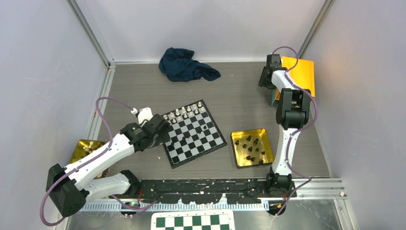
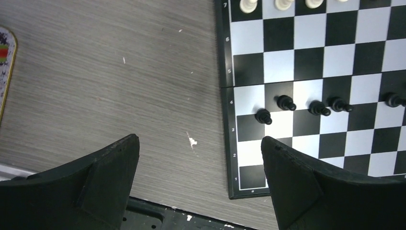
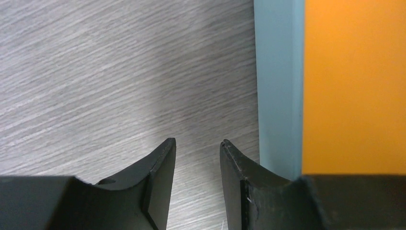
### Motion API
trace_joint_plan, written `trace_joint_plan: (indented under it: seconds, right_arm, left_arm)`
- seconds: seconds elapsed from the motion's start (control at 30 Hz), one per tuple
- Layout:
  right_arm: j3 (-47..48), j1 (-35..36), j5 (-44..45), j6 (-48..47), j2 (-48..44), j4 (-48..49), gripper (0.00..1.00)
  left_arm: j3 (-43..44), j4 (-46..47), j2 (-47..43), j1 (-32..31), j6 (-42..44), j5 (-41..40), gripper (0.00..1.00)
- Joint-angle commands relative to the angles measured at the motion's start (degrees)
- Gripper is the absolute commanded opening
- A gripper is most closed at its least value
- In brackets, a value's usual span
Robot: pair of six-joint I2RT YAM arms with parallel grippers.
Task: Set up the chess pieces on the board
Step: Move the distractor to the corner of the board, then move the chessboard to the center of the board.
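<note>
The board (image 1: pixel 194 133) lies flat on the counter (image 1: pixel 239 96), turned at an angle. Silvery-white pieces (image 1: pixel 186 113) stand upright along its far edge. Five black pawns (image 2: pixel 286 102) form a ragged line nearer its other edge. More black pieces (image 1: pixel 252 146) lie scattered in a gold tray (image 1: pixel 248 131) beside it.

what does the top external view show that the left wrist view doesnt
Only top external: the blue cloth, the gold tray of loose black pieces, the right arm by the orange box. Only left wrist: rank numbers on the border and a line of black pawns, not made out from above. Both: the board, its white pieces along one edge.
</note>
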Motion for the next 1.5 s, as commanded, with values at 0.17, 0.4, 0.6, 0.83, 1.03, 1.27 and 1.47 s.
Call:
trace_joint_plan:
  seconds: [0.17, 0.4, 0.6, 0.83, 1.03, 1.27, 1.47]
  right_arm:
    - [2.54, 6.74, -5.13, -2.81, -4.97, 0.49, 0.47]
    - [-4.35, 16.07, -4.12, -2.07, -9.82, -1.16, 0.46]
    - [-11.25, 21.41, -3.43, -0.77, -14.75, -1.43, 0.43]
    - [-17.08, 25.43, -3.87, 1.07, -17.87, -1.43, 0.35]
    - [-18.95, 29.4, -3.17, 1.6, -18.23, -1.48, 0.28]
    - [-21.02, 31.34, -3.21, 2.64, -18.38, -1.2, 0.22]
    - [-23.46, 32.25, -3.49, 3.48, -18.78, -0.32, 0.15]
  left_arm:
    - [-3.64, -6.85, -7.82, 0.25, -7.52, -0.18, 0.98]
    - [-8.1, -3.36, -9.14, 0.25, -10.73, -0.83, 0.95]
    - [-11.32, 2.02, -5.84, 0.32, -14.91, -2.21, 0.91]
    - [-16.56, 7.32, -4.58, 0.57, -21.66, -2.42, 0.75]
    - [-18.73, 11.63, -1.45, 1.11, -24.01, -1.91, 0.69]
    - [-19.47, 18.2, 3.7, 1.13, -23.57, -0.46, 0.64]
    - [-18.44, 22.36, 8.28, 1.13, -21.42, 1.16, 0.58]
